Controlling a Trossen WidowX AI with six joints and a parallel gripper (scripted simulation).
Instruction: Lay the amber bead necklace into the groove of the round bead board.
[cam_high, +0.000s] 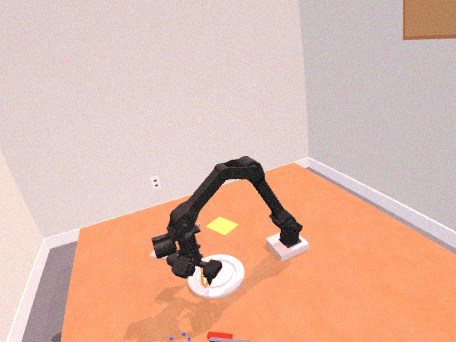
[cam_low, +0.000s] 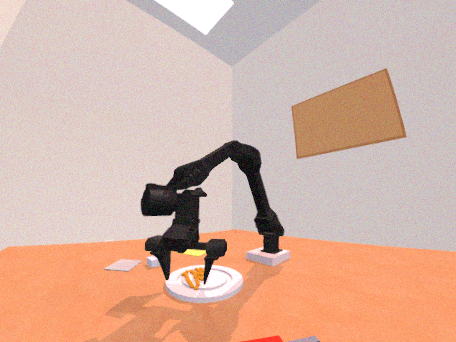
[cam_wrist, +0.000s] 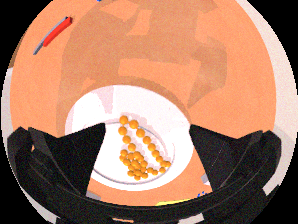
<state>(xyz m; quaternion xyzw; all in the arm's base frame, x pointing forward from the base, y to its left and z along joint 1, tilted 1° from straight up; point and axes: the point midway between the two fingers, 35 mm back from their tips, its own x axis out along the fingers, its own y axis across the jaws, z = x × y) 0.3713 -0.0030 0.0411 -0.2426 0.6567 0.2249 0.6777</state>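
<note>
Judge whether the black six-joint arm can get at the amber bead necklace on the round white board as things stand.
Probably yes: the black gripper is open above the round white board, and the amber bead necklace shows between its fingers, with nothing visible covering it.

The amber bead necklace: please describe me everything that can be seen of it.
The amber bead necklace is made of small, round, orange beads, smooth-looking. It lies on the white round bead board, not laid out as a ring: one part makes a long narrow loop, the rest is bunched in a clump. No clasp can be made out. The open hand is around it, holding nothing.
</note>
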